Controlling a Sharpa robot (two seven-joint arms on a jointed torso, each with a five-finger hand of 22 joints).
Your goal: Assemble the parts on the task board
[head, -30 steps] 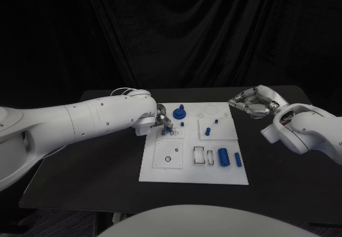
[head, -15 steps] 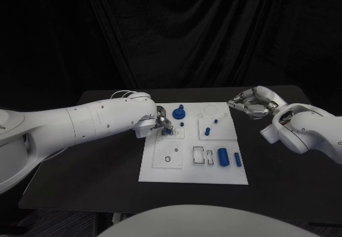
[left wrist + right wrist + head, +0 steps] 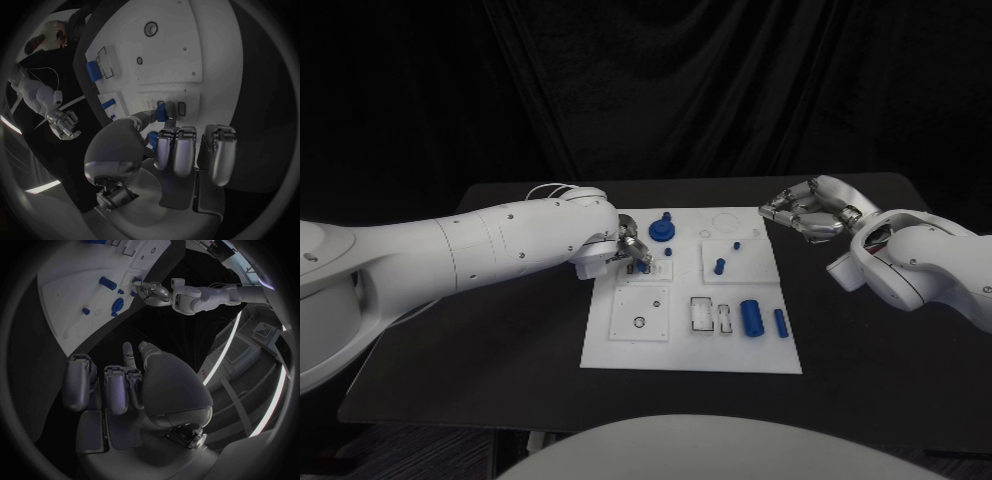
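Left robot hand [image 3: 629, 251] pinches blue part [image 3: 640, 265] on task board [image 3: 692, 352]; right robot hand [image 3: 808, 212] curled, empty

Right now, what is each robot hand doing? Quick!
Left hand: pinching a small blue part at the task board.
Right hand: fingers curled, holding nothing.

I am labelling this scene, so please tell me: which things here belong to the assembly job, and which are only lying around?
Job:
task board
small blue part pinched by left hand
blue parts on the board, e.g. large cylinder, round knob
right hand, holding nothing

Lying about:
black table only
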